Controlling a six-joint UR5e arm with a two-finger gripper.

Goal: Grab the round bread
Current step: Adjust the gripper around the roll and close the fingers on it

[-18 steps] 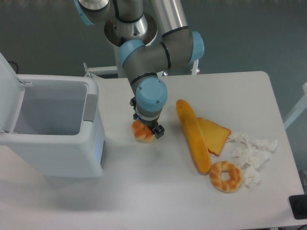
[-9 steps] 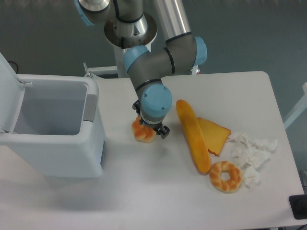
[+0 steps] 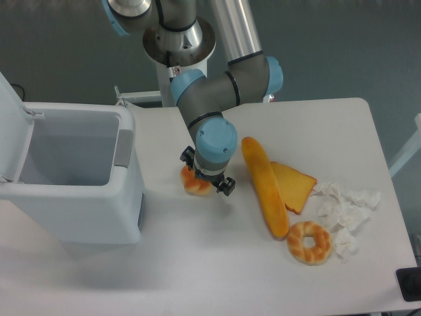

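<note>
The round bread (image 3: 195,185) is a small golden-orange bun lying on the white table (image 3: 197,263), just right of the white bin. My gripper (image 3: 206,172) hangs straight over it, and the blue wrist hides only part of the bun. One black fingertip (image 3: 226,187) shows at the bun's right and the other at its upper left, so the fingers stand apart on either side of it. The bun rests on the table, and most of it shows.
An open white bin (image 3: 69,174) stands at the left. To the right lie a long baguette (image 3: 264,186), a toast slice (image 3: 296,185), a ring-shaped bread (image 3: 309,242) and crumpled white paper (image 3: 345,210). The table's front edge is near.
The wrist has shifted slightly right and down and turned a little over the bun. The bun has stayed in place on the table.
</note>
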